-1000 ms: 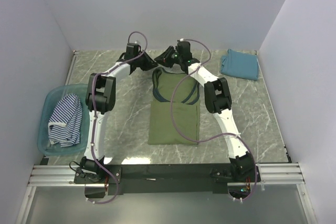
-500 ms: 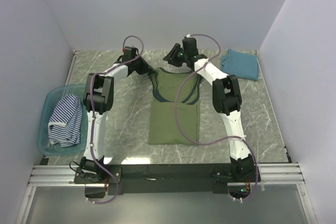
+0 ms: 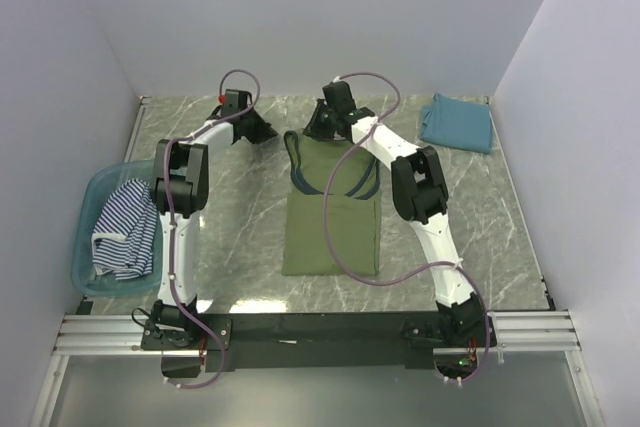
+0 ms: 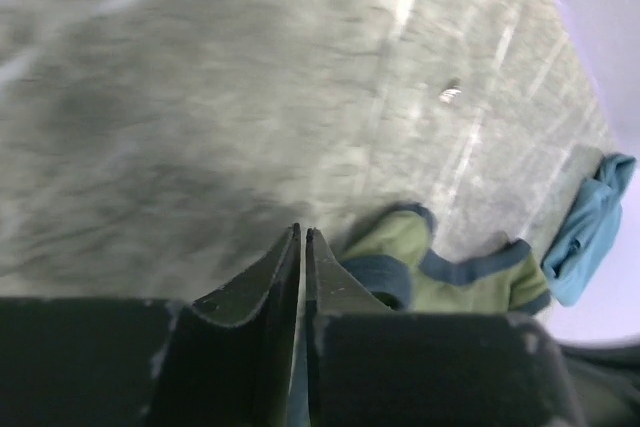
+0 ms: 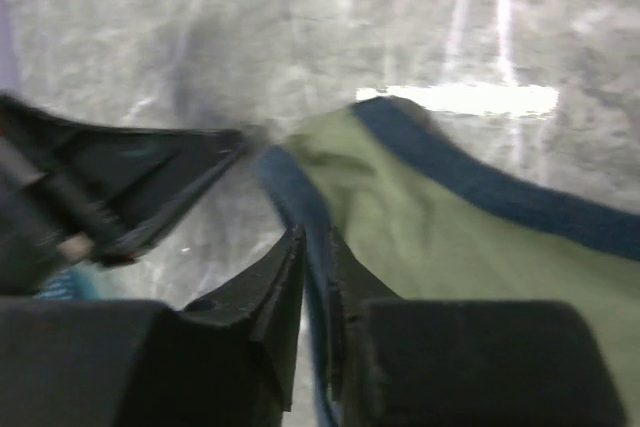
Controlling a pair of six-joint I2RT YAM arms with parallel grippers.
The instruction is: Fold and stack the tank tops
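The olive-green tank top (image 3: 332,217) lies flat mid-table, neck end away from me. My right gripper (image 3: 312,130) is nearly shut just above the dark blue trim of its left strap, which shows between the fingers in the right wrist view (image 5: 315,237). My left gripper (image 3: 272,134) is just left of that strap with its jaws pressed together (image 4: 302,232). A blue strip shows in their gap, and the strap (image 4: 385,277) loops out beside them. The teal-blue tank top (image 3: 457,123) lies folded at the far right. The striped tank top (image 3: 125,227) is bunched in the tub.
The translucent teal tub (image 3: 90,197) stands at the table's left edge. White walls close in the back and both sides. The left gripper's body (image 5: 160,187) shows at the left of the right wrist view, close to my right fingers.
Only the left gripper has moved left along the top's neck end. The right one came a little towards me, near the left strap. The left one drew back left of the top.
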